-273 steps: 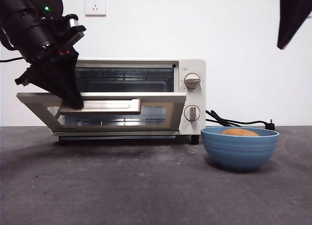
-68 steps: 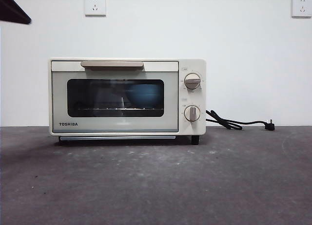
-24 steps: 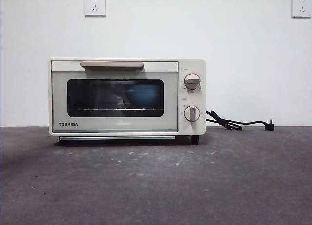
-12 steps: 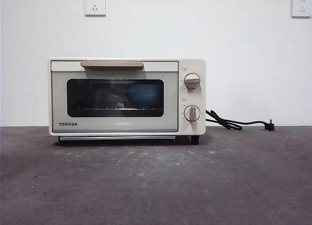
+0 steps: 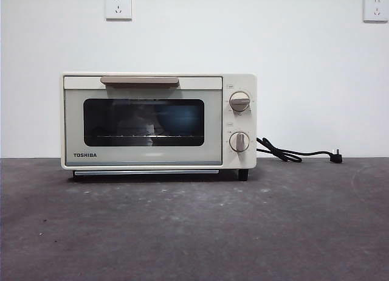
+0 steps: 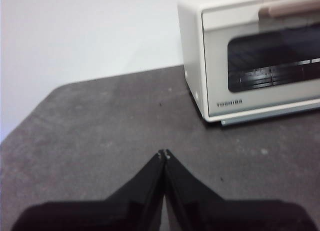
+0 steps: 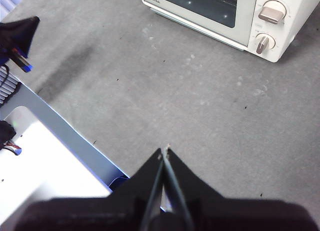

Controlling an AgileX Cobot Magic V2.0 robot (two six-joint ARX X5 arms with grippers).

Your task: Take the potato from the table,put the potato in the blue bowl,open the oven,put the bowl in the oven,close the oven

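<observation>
The oven (image 5: 158, 121), centre frame, has a smooth cream shell and glossy dark glass window; below it, the table (image 5: 194, 232) looks matt, grey, faintly scuffed.

You have the dark grey matte table (image 5: 194, 226) open in front of the cream-white boxy toaster oven (image 5: 158, 121); nothing stands on that stretch; the oven's door, with its dark glass window (image 5: 143, 122), is shut flush, so the cavity is barred and the muted blue bowl (image 5: 180, 118) behind the glass is out of reach; the beige bar handle (image 5: 140, 81) sits along the top of the door, free on all sides; a black cord (image 5: 298, 153) trails across the table beside the knob side of the oven, near the wall.
</observation>
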